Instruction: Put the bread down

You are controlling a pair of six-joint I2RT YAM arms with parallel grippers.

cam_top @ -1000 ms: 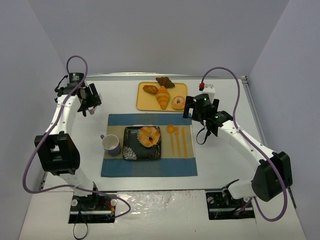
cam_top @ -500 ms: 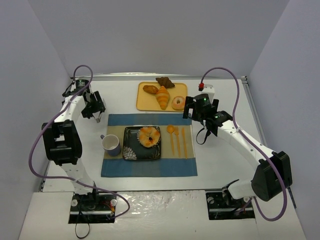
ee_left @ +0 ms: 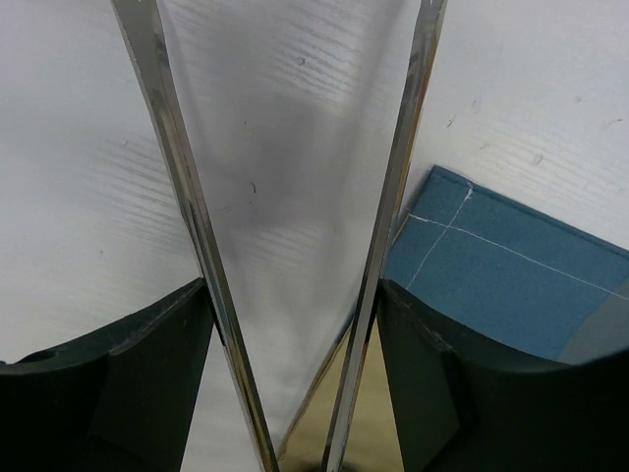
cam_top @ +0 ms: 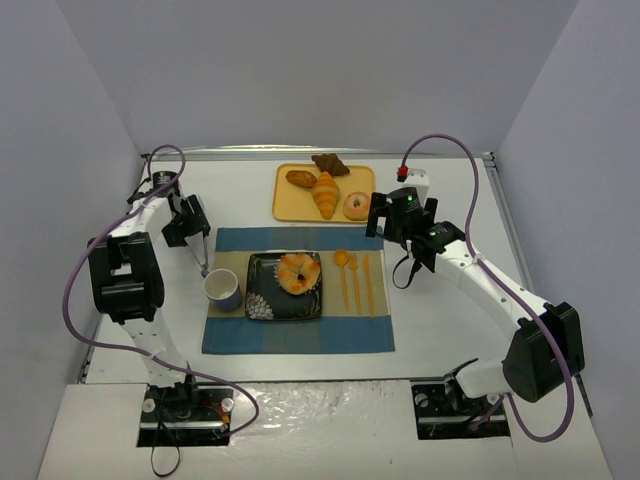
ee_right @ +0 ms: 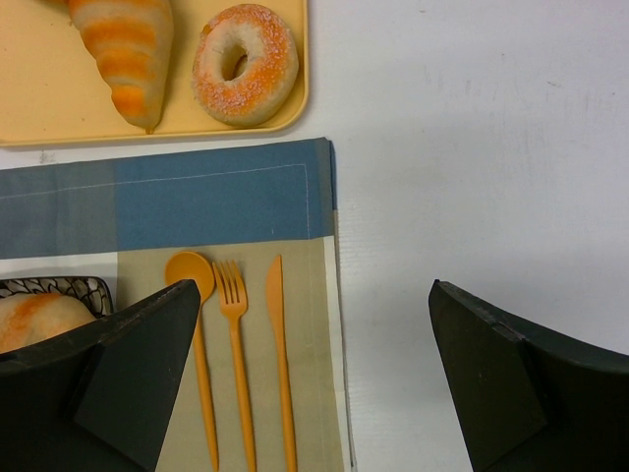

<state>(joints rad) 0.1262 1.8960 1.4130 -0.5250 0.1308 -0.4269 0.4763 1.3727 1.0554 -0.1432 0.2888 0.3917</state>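
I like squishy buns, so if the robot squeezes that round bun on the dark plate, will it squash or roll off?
The bun looks puffy with a knotted top, so it probably squashes easily and feels light. It seems to sit flat-bottomed on the plate, so a gentle push would likely slide it rather than roll it. Its whitish patches may be sugary and could rub off.

Honestly a lot is cut off here. In the right wrist view the bread [ee_right: 37, 320] barely peeks in at the left edge, mostly behind the dark finger [ee_right: 108, 369], and only a corner of its black plate [ee_right: 69, 287] shows. The croissant [ee_right: 126, 54] loses its top to the frame, and the yellow tray [ee_right: 49, 118] runs off too. The left wrist view shows only a corner of the blue placemat [ee_left: 491, 265] (the long metal tongs [ee_left: 295, 246] block the middle). From overhead, the white pattern on the plate is too small to make out.
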